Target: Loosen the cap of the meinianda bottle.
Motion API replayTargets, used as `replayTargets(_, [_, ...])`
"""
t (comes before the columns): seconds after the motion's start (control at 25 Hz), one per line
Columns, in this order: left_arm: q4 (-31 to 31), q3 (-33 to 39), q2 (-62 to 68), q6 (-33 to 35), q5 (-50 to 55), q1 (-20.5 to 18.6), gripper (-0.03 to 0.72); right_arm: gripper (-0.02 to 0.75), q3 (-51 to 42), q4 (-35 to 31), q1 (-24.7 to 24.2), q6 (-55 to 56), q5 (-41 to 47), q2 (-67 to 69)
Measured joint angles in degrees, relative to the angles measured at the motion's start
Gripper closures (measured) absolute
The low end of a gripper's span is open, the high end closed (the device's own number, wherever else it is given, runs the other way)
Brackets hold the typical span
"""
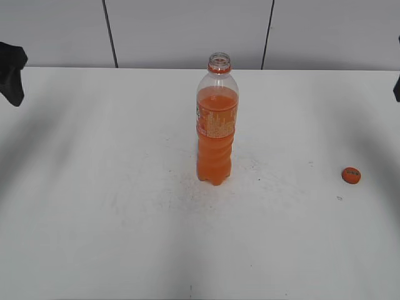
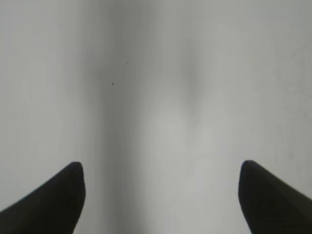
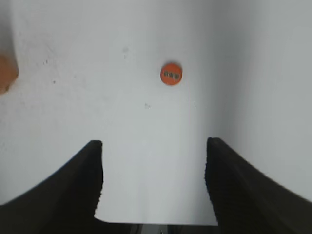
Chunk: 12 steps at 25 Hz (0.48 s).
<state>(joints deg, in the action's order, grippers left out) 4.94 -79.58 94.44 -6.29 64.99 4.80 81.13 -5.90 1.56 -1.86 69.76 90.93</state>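
White scuffed table, pale panelled wall.

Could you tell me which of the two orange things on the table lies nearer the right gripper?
The cap, lying loose ahead of the open right gripper; the meinianda bottle stands uncapped mid-table.

even light, soft shadows, blurred wrist views

the exterior view is bright and fairly sharp; broad, faint grey shadow bands cross the white table. no glare shows. both wrist views are softer, with dark, out-of-focus fingers at the bottom edge and vague vertical shadows.
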Motion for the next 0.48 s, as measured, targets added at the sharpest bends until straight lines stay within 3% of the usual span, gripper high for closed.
replayTargets(0.28, [4.09,0.6,-0.77,0.28,4.45,0.0,0.106,0.246,-16.07,0.05,0.0,-2.39,0.0,-12.32])
replayTargets(0.48, [6.12,8.07,-7.52,0.33,4.32,0.0,0.129,0.246,-26.28,-0.01,0.0,-2.8,0.0,-21.6])
